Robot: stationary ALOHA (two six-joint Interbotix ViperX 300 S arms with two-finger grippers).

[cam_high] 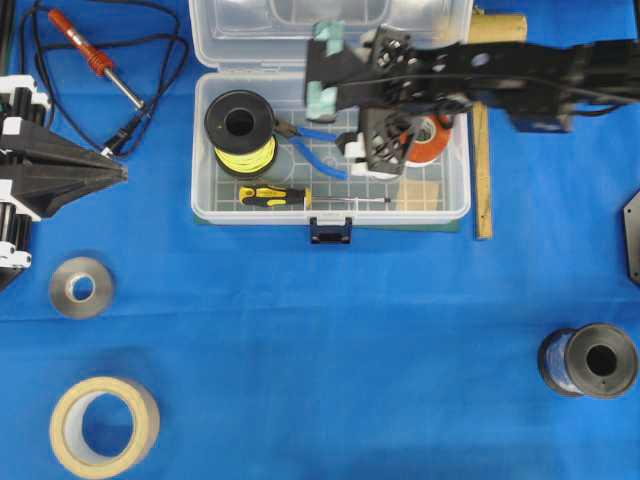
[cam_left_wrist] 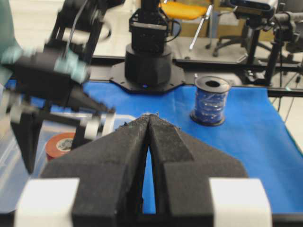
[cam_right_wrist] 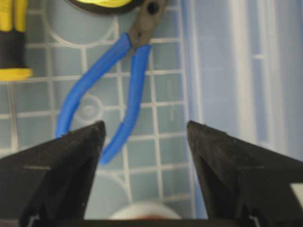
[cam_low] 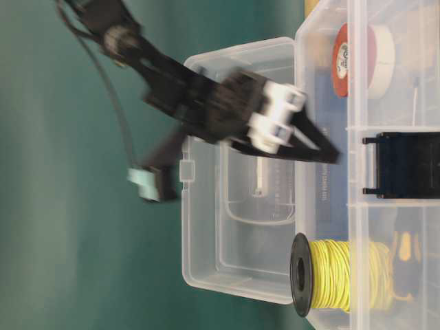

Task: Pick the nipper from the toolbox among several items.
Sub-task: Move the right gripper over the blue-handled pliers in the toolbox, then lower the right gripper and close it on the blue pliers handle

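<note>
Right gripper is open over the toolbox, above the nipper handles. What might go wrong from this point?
1. The right gripper sits over only the handle ends of the nipper; a grasp there may let it pivot or slip.
2. The nipper's jaws lie against the yellow wire spool, so lifting might snag or drag it.
3. The orange tape roll lies close under the gripper and may get bumped.

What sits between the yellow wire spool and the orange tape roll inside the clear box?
The blue-handled nipper lies there, with the right gripper open above its handles, seen overhead.
</note>
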